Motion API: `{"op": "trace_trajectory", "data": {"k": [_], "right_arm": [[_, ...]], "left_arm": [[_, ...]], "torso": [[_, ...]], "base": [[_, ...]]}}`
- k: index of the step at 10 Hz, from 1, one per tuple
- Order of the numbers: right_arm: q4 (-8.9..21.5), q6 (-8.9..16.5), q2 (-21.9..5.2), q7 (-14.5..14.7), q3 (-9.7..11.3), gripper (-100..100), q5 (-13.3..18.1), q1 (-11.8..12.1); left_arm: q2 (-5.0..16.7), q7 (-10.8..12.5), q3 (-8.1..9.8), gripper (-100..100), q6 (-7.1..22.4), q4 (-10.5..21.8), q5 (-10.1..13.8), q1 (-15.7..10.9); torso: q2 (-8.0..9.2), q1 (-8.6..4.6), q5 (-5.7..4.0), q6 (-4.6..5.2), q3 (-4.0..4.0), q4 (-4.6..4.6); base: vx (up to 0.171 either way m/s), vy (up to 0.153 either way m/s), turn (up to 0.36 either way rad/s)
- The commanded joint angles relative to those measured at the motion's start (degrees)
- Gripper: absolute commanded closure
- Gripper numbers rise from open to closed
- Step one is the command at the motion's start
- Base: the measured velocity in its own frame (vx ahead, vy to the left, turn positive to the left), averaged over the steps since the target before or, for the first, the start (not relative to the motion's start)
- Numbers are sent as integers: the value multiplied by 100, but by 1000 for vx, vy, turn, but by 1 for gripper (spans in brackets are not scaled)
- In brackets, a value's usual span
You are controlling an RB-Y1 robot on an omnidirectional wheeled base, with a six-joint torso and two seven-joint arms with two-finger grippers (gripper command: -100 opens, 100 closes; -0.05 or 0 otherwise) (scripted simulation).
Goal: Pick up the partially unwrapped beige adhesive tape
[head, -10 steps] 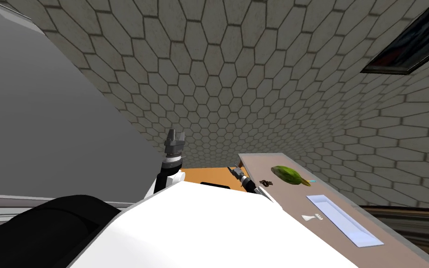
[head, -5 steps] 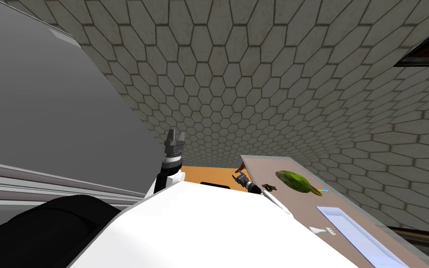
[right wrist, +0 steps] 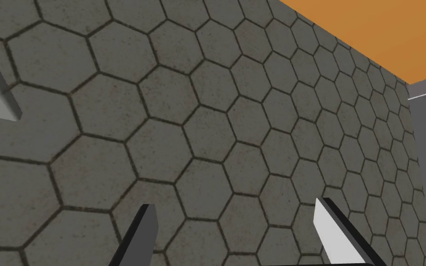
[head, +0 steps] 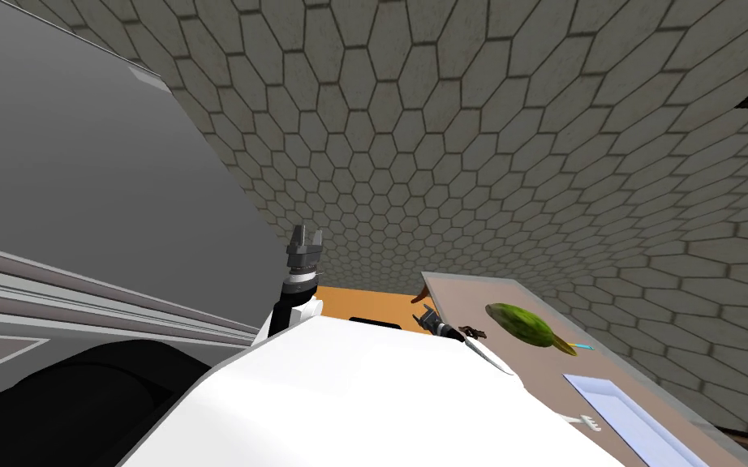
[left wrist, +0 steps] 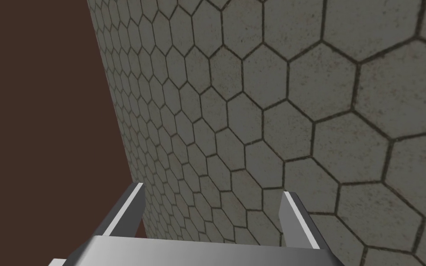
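Evidently at the approach step, with nothing gripped yet. Holds the right hand (head: 428,318) low at the end of the table (head: 470,292), just beside its edge, fingers spread wide with only tiled wall between them. Holds the left hand (head: 304,237) raised, well off the table's end, likewise spread and empty.

Cannot pick out the tape for sure: no plainly beige roll on the table. Likeliest candidates, by judgement: a small dark curled thing (head: 472,332) on the table just beyond the right hand, or an orange-brown sliver (head: 422,297) at the table's end corner. Too small, either one, to name.

Also on the table: a green oblong thing (head: 518,324) near the middle, a tiny cyan thing (head: 585,348) at its tip, a pale blue tray (head: 616,405) farther along, and a white fork-like thing (head: 585,421) beside the tray.

Next move, as judged: turn the right wrist from the wall down toward the table top and confirm the tape among the small things. Then bring the spread fingers over it and down either side before closing. Calls for care with so small a target so close to the table's edge: easily nudged off.

No brand, label or writing to be read anywhere.
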Motion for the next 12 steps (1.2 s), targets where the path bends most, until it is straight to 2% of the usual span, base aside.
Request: {"op": "trace_trajectory", "data": {"k": [1, 4, 5, 9, 11, 12], "right_arm": [[171, 80, -151, 15, 89, -100, 77, -53], [634, 170, -377, 219, 221, -100, 330, -156], [667, 170, -377, 219, 221, -100, 330, -156], [1509, 322, -728, 527, 391, -100, 713, -315], [1509, 322, -728, 527, 391, -100, 713, -315], [1685, 353, -792, 584, 418, -100, 783, -344]], "left_arm": [[0, 0, 0, 0, 0, 0, 0, 0], [0, 0, 0, 0, 0, 0, 0, 1], [0, 0, 0, 0, 0, 0, 0, 0], [0, 0, 1, 0, 0, 0, 0, 0], [0, 0, 1, 0, 0, 0, 0, 1], [0, 0, 0, 0, 0, 0, 0, 1]], "torso": [[0, 0, 0, 0, 0, 0], [-1, 8, 0, 3, -1, 0], [2, 8, 1, 3, 1, 0], [5, -13, -3, 3, 3, 1], [5, -6, -4, 5, 3, 1], [1, 12, -1, 4, 1, 0]], "base": [[-11, -49, 72], [-11, -40, 70], [-14, -35, 50], [-24, -79, 106], [-16, -45, 4], [-14, -24, 34]]}}
